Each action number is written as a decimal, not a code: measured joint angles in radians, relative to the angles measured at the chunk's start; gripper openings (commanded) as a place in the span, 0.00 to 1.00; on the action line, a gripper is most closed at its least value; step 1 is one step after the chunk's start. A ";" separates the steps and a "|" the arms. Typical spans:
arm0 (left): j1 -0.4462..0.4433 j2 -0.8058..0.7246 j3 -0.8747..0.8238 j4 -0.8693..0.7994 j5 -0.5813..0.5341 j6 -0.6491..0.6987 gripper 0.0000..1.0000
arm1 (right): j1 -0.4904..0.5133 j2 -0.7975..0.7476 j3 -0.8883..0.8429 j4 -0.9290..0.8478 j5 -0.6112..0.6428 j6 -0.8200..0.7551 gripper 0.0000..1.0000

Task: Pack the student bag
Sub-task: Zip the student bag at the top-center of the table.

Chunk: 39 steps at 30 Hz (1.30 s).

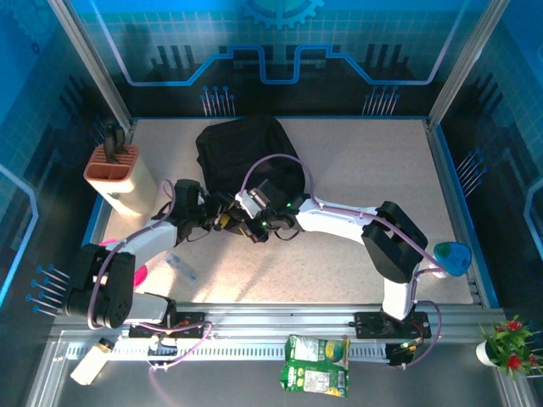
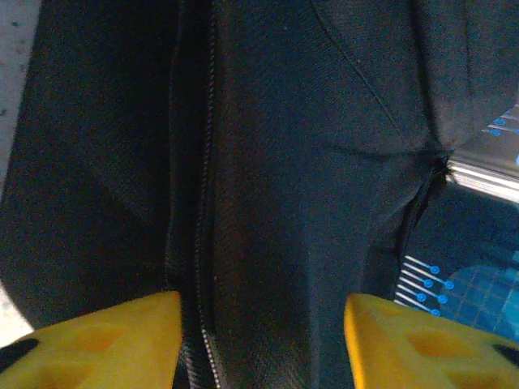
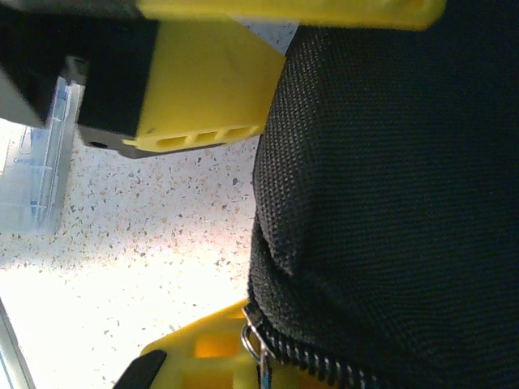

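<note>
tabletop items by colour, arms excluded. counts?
Black: 1, student bag
Orange and cream: 1, holder
Clear: 1, plastic case
Pink: 1, pink item, partly under the left arm
Blue: 1, blue item
Total: 5

1 student bag (image 1: pixel 242 153), 1 orange-topped holder (image 1: pixel 111 172), 1 green packet (image 1: pixel 316 366), 1 potted plant (image 1: pixel 507 341)

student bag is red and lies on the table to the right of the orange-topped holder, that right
Not quite. The student bag is black, not red, as the top external view shows. The rest holds: it lies on the table, to the right of the orange-topped holder.
</note>
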 measured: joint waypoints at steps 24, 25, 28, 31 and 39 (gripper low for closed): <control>-0.043 0.164 0.027 0.119 0.054 -0.027 0.00 | -0.087 -0.152 -0.211 0.046 0.203 0.209 0.01; -0.043 0.164 0.031 0.115 0.054 -0.025 0.00 | -0.093 -0.160 -0.218 0.037 0.216 0.219 0.00; -0.043 0.166 0.034 0.109 0.052 -0.013 0.00 | -0.125 -0.180 -0.232 0.002 0.253 0.249 0.00; -0.045 0.167 0.050 0.098 0.056 0.003 0.00 | -0.161 -0.193 -0.238 -0.018 0.262 0.275 0.00; -0.050 0.204 0.143 0.038 0.091 0.081 0.00 | -0.240 -0.253 -0.267 -0.043 0.278 0.306 0.00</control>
